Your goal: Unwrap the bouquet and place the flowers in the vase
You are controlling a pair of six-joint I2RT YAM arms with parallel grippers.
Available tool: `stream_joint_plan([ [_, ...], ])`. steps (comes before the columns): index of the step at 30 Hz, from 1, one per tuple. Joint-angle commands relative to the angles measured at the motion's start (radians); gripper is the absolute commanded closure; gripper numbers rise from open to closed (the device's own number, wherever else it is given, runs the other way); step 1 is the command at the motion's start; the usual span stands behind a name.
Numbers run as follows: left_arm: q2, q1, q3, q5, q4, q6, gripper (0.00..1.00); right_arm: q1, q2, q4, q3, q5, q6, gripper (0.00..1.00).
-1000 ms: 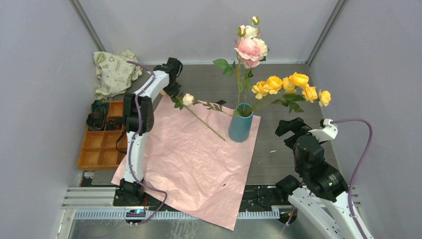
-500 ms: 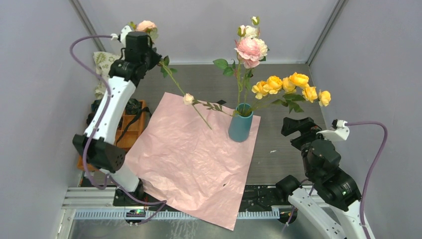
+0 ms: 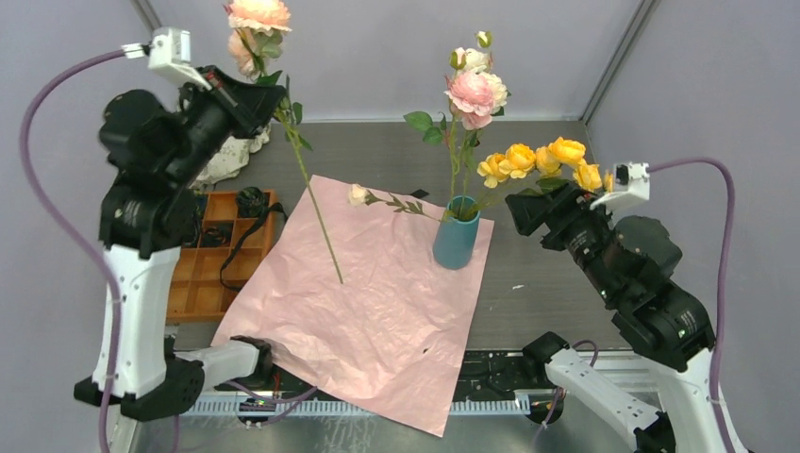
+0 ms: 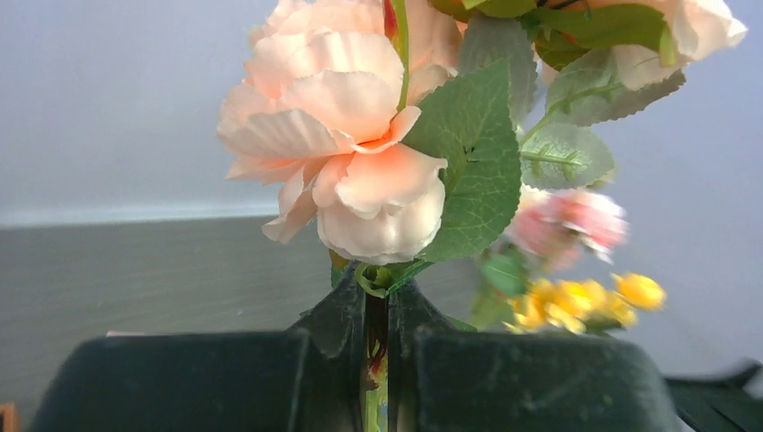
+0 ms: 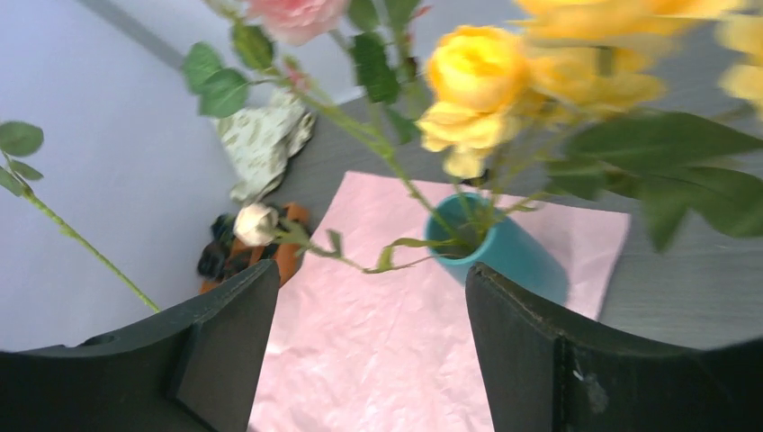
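Flowers [image 3: 520,159], top view: a pink-and-white peony stem [image 3: 472,92] and a spray of yellow roses [image 3: 567,149] stood in the vase [image 3: 455,241]. A thin stem with a white bud [image 3: 358,193] leaned out to the left, low over the paper.
Vase: teal, plain, upright, on the far right part of the pink wrapping paper [image 3: 368,311], which lay opened flat on the table [image 3: 538,293].
Peach flower [image 3: 257,14]: held high at far left, bloom up, long green stem slanting down. Its tip was over the paper, contact unclear, well apart from the vase.
Left gripper [image 3: 255,97]: pinched on that stem among its leaves.
Right gripper [image 3: 525,209]: raised just right of the vase, near the yellow roses.
Left edge: orange tray [image 3: 203,274]; cloth bag [image 3: 226,156] mostly hidden behind the left arm.
Left wrist view: fingers pressed together on the green stem right under the peach bloom. Pale peach petals, serrated green leaves. Vase flowers were blurred behind.
Right wrist view: jaws spread wide, nothing between them. Vase and yellow roses were ahead, with the roses blurred.
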Motion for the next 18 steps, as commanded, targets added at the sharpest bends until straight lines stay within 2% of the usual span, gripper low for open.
stream_joint_plan([
  [1,-0.1,-0.002,0.078,0.225,-0.019,0.03,1.0,-0.001,0.104,0.059,0.106,-0.319,-0.034,0.21],
  [4,-0.164,-0.003,0.073,0.281,-0.008,0.0,0.99,0.0,0.158,0.095,0.146,-0.45,-0.019,0.23],
  [8,-0.228,-0.002,-0.002,0.377,0.105,-0.094,0.98,0.002,0.228,0.162,0.183,-0.631,0.024,0.24],
  [12,-0.224,-0.002,-0.073,0.448,0.235,-0.203,0.98,0.055,0.31,0.197,0.231,-0.695,0.032,0.24],
  [15,-0.202,-0.002,-0.113,0.474,0.311,-0.248,0.98,0.229,0.376,0.159,0.304,-0.591,-0.045,0.24],
  [16,-0.196,-0.002,-0.129,0.477,0.337,-0.258,0.99,0.347,0.405,0.142,0.335,-0.529,-0.083,0.24],
  [18,-0.178,-0.002,-0.135,0.48,0.363,-0.275,0.99,0.506,0.471,0.103,0.395,-0.402,-0.155,0.24],
])
